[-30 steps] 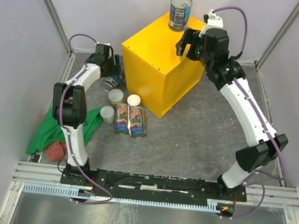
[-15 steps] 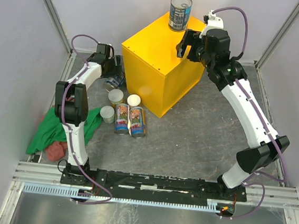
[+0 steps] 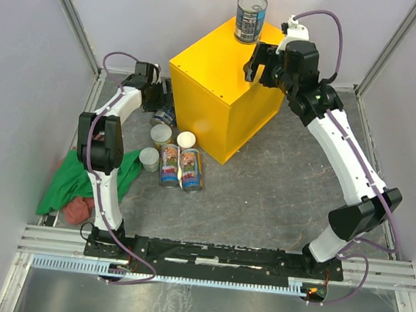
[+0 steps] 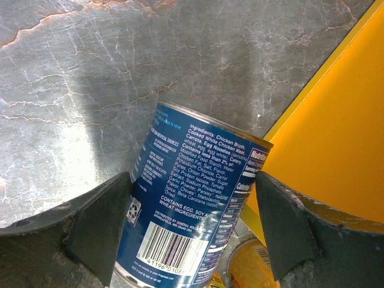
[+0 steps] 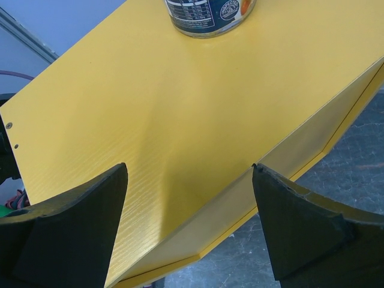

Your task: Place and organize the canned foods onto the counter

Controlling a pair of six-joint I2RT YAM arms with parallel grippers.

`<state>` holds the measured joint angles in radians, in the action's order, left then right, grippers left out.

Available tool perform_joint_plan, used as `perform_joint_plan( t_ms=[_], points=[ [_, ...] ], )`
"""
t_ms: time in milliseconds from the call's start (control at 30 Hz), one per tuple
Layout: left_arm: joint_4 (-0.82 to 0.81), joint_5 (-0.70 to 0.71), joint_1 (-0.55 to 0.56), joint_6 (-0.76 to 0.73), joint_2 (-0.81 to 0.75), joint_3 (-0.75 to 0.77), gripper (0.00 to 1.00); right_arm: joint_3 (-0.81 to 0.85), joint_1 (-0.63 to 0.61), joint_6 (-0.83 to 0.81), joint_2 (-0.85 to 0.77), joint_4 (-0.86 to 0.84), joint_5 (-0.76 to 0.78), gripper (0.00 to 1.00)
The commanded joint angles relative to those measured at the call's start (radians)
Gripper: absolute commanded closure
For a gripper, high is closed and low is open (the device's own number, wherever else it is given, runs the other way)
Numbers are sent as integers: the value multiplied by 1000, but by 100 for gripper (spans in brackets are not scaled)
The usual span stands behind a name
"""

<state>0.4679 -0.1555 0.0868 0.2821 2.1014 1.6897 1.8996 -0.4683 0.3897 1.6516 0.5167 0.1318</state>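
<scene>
The counter is a yellow box (image 3: pixel 215 83). One wide blue can (image 3: pixel 250 17) stands on its far corner and shows in the right wrist view (image 5: pixel 210 12). My right gripper (image 3: pixel 255 63) is open and empty above the box top (image 5: pixel 180 102), just short of that can. The second blue can (image 3: pixel 165 115) is on the floor against the box's left side. My left gripper (image 3: pixel 159 100) is open with its jaws on either side of this can (image 4: pixel 198 198); the right finger (image 4: pixel 288 222) stands clear of it. Three small cans (image 3: pixel 161 134) stand and two tall slim cans (image 3: pixel 180 166) lie on the floor nearby.
A green cloth (image 3: pixel 80 180) and a red lump (image 3: pixel 79 208) lie at the left by the left arm's base. A small can's top (image 4: pixel 252 267) sits just under the left gripper. Grey stone floor (image 3: pixel 286 186) lies right of the box, and walls enclose the cell.
My left gripper has moved right and down toward the box until its jaws straddle the floor-level blue can. The right arm has barely moved.
</scene>
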Motion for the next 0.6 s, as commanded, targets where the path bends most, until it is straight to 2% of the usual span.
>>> perform_joint_plan(
  t_ms=[0,100,167,200,567],
  points=[
    [111,-102,20,48,33,-17,11,54,4,0,8,-12,-16,7],
    [120,-121,21,50,36,-25,10,71,4,0,17,-7,-22,7],
    [120,-139,23,53,40,-31,2,77,4,0,20,-6,-24,7],
    [120,-149,24,53,42,-31,2,80,4,-1,22,-6,-24,7],
    [145,-204,54,53,98,16,1,69,8,-3,26,-8,-29,7]
  ],
)
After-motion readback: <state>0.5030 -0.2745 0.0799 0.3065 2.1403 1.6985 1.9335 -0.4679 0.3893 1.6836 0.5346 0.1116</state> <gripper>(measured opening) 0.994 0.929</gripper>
